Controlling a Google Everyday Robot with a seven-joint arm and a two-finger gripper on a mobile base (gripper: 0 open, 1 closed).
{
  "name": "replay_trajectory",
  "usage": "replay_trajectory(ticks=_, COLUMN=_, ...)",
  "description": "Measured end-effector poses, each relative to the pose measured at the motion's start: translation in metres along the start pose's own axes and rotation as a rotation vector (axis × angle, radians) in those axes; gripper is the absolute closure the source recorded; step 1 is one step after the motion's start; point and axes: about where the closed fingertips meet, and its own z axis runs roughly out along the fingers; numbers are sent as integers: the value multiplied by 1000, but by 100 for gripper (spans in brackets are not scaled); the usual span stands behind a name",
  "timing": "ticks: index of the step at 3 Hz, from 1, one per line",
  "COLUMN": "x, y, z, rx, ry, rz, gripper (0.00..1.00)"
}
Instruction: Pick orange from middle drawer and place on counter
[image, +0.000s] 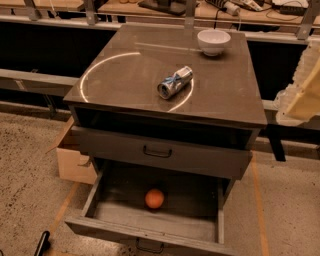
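The orange lies on the lighter grey floor of the middle drawer, which is pulled wide open at the bottom of the cabinet. The counter is the glossy dark top slab with a curved streak of light. A pale cream part of my arm with the gripper shows at the right edge of the camera view. It is beside the counter's right side, well above and to the right of the orange, and touches nothing.
A white bowl stands at the counter's far right corner. A crushed silver can lies near its middle. The drawer above, with a black bar handle, is nearly shut. A cardboard box sits left of the cabinet.
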Motion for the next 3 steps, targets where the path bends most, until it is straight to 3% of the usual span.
replay_trajectory(ticks=3, x=0, y=0, z=0, rx=0, ry=0, rz=0, gripper=0)
